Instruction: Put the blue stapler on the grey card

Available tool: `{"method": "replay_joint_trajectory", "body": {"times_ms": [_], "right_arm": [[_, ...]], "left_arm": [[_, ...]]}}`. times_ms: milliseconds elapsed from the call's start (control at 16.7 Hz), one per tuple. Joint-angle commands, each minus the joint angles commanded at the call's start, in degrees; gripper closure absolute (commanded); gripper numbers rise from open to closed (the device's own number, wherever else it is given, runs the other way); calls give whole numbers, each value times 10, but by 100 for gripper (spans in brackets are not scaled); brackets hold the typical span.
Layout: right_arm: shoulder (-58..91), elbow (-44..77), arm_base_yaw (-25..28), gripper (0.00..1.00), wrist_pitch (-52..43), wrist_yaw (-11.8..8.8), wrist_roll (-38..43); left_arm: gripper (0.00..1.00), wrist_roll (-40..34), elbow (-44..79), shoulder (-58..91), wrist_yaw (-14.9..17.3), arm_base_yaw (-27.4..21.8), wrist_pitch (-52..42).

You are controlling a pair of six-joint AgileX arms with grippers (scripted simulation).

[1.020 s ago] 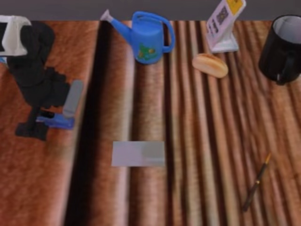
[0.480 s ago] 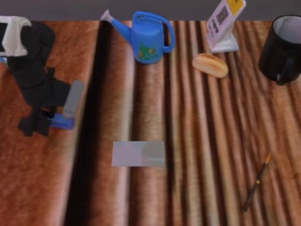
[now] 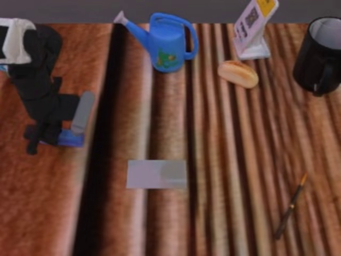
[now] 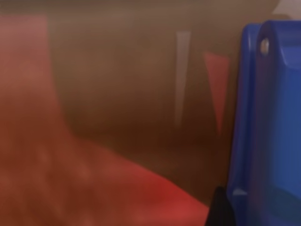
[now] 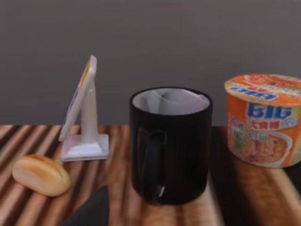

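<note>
The blue stapler [image 3: 70, 140] lies at the table's left side, and a grey bar [image 3: 82, 111] slants up from its right end. My left gripper [image 3: 45, 136] is low over the stapler's left end and hides that end from above. In the left wrist view the stapler [image 4: 268, 122] fills one side of the picture, very close. The grey card [image 3: 156, 174] lies flat to the right of the stapler and nearer the front, with nothing on it. My right arm is outside the top view. One dark fingertip [image 5: 96, 207] of its gripper shows, holding nothing.
Along the back stand a blue watering can [image 3: 170, 40], an upright QR card [image 3: 253, 26], a bread roll [image 3: 238, 73] and a black mug [image 3: 319, 53]. A pen [image 3: 290, 205] lies front right. The white piece back left is part of my left arm. An instant-noodle cup [image 5: 265, 120] stands beside the mug.
My left gripper has settled lower over the stapler's left end and covers more of its blue body. The stapler and the card have not moved.
</note>
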Motion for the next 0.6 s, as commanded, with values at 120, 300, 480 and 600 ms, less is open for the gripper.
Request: {"method": "replay_joint_trajectory", "body": {"times_ms": [120,300,480,600], "right_arm": [[0,0,0,0,0,0,0],[0,0,0,0,0,0,0],[0,0,0,0,0,0,0],[0,0,0,0,0,0,0]], "left_arm": [[100,0,0,0,0,0,0],[100,0,0,0,0,0,0],[100,-1,1,-2,0,1,-5],[100,0,19,-9,0,2,-26]]}}
